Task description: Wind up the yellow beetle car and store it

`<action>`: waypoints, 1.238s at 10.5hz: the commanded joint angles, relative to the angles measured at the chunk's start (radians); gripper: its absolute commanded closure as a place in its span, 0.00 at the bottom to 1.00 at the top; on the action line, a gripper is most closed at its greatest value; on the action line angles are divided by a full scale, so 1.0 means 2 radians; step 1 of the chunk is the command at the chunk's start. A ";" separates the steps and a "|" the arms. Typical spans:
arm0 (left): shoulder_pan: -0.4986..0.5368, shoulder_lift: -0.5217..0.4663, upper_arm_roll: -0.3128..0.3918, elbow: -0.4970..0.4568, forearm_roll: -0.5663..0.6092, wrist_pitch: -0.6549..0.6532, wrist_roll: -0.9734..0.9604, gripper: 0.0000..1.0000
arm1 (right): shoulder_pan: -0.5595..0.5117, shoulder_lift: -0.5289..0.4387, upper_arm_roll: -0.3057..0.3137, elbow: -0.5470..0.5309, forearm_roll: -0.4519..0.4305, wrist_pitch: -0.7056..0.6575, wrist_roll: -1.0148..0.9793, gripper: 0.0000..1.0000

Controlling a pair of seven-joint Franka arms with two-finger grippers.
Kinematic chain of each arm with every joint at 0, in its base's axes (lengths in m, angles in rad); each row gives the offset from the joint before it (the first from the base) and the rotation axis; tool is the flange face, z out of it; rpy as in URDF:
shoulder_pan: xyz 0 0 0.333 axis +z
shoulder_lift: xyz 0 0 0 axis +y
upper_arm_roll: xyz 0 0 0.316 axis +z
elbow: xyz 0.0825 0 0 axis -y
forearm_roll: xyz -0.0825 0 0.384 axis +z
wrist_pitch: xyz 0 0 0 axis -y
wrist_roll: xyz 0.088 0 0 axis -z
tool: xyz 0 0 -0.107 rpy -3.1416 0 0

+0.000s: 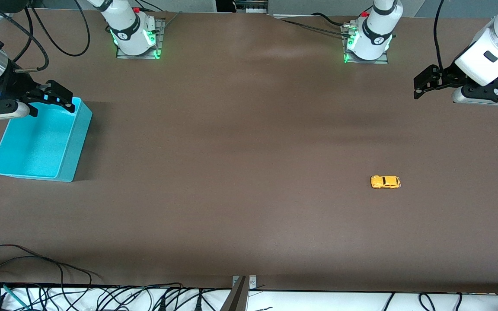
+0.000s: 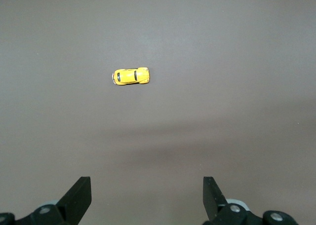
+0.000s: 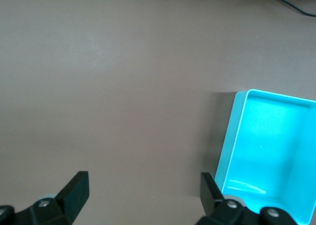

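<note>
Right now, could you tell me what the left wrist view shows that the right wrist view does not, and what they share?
Only the left wrist view shows the yellow beetle car, on its wheels on bare table, clear of the open left gripper. Only the right wrist view shows the empty turquoise bin and a dark cable, with the open right gripper beside the bin. Both share the brown tabletop.

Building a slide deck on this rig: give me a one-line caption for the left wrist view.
Open left gripper hovers above the brown table, the yellow beetle car lying untouched ahead.
</note>
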 commanded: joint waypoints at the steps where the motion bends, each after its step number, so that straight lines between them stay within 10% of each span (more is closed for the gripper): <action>1: 0.000 0.005 0.003 0.012 -0.006 -0.012 0.011 0.00 | -0.001 0.001 0.000 0.011 0.010 -0.012 -0.005 0.00; 13: 0.001 0.005 0.004 0.012 -0.007 -0.017 0.012 0.00 | -0.005 0.009 -0.001 0.010 0.009 -0.022 -0.025 0.00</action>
